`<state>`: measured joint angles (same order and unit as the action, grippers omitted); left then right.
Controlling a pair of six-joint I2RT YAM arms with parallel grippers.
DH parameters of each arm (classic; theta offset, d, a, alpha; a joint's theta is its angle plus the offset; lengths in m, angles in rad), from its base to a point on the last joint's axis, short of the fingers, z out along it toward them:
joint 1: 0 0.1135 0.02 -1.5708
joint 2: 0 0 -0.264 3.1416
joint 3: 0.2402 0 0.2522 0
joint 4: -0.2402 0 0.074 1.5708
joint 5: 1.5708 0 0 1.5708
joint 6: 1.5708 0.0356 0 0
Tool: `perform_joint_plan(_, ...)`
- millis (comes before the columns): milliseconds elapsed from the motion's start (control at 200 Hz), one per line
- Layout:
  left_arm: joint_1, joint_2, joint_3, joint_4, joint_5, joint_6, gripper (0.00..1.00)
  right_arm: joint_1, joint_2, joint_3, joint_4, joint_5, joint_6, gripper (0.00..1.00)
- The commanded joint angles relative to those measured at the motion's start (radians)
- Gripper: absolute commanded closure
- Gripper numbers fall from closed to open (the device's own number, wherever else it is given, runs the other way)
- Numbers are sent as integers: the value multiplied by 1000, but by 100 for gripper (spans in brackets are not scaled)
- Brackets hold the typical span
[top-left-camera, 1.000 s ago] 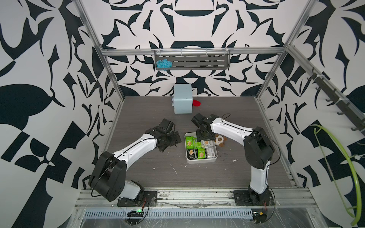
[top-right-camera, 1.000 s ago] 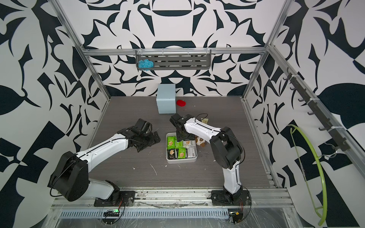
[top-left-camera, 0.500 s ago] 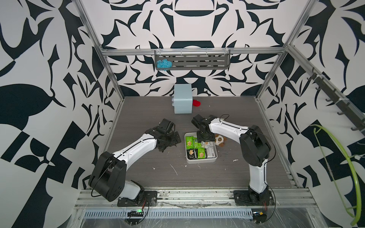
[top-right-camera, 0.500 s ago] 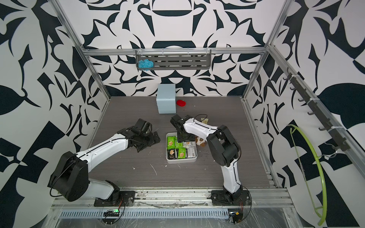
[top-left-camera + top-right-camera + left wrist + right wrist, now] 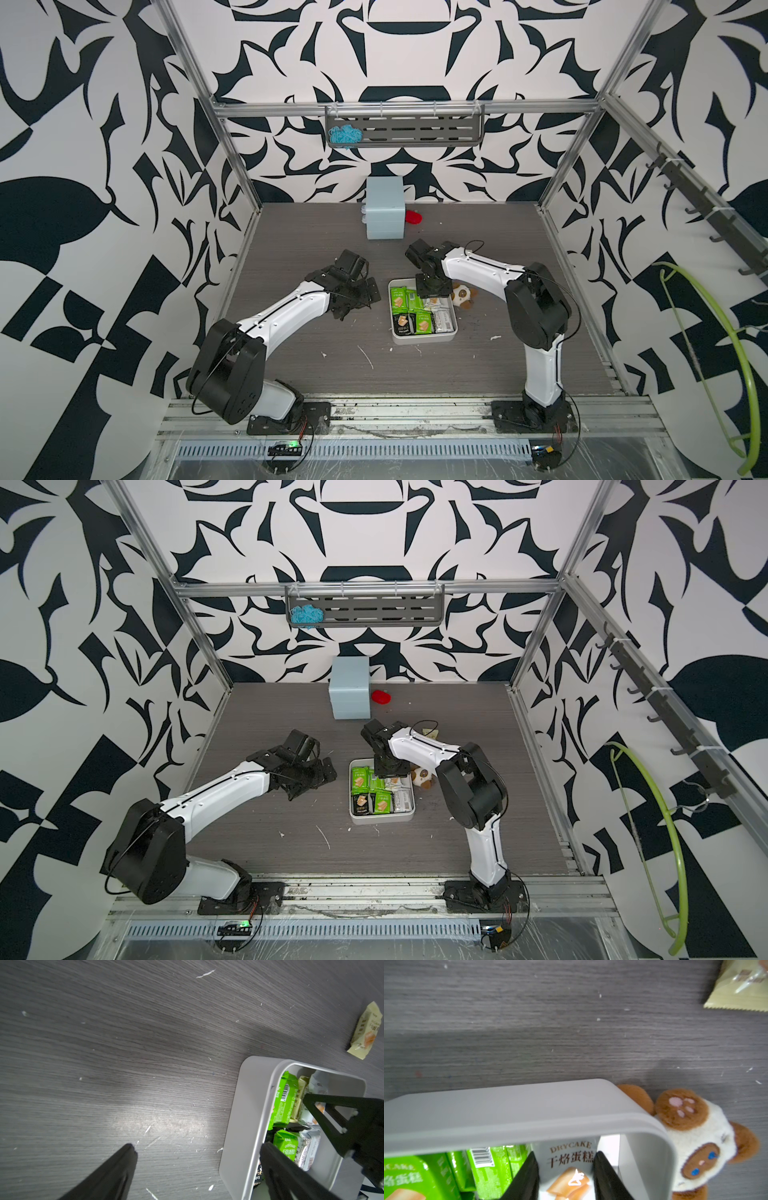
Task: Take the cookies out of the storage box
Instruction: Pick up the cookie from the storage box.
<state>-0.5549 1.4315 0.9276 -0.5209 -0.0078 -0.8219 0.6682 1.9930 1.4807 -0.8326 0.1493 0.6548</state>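
Left pincer [image 5: 198,1146] released, jaws wide, over bare worktop [image 5: 124,1043] just left of the storage box [image 5: 419,338], which sits mid-worktop with most cookies [image 5: 400,300] still inside. Right pincer [image 5: 564,1159] is down in the box's far right corner, clenched on a white packet [image 5: 571,1169] by its sides; a plush toy [image 5: 695,1136] touches the wall just outside. Step in hand: grasping one packet; next move probably calls for a straight lift clear of the rim, then set-down on open worktop.

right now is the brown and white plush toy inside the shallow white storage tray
No, the brown-and-white plush toy lies on the grey table outside the shallow white storage tray, beside its corner.
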Motion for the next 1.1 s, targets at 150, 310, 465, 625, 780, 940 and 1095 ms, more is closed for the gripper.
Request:
perform_joint_plan(150, -1, 8, 29, -27, -11, 3, 1, -4, -63, -6, -12, -24, 5, 64)
perform_joint_plan(310, 0, 17, 38, -22, -9, 1, 1, 0, -104, -20, -3, -61, 3, 66)
perform_joint_plan(465, -1, 26, 45, -16, -2, -3, 1, 13, -142, -34, -3, -83, 3, 67)
perform_joint_plan(625, 0, 41, 57, -12, 3, -9, 1, 24, -191, -58, -1, -96, 9, 67)
perform_joint_plan(780, -1, 56, 75, -7, 2, -12, 1, 24, -232, -87, 19, -87, 10, 67)
perform_joint_plan(940, -1, 63, 79, 3, 0, -19, 1, 23, -199, -83, -15, -68, 31, 62)
perform_joint_plan(1095, 0, 75, 84, 5, 8, -18, 1, 24, -160, -75, -15, -30, 114, 49)
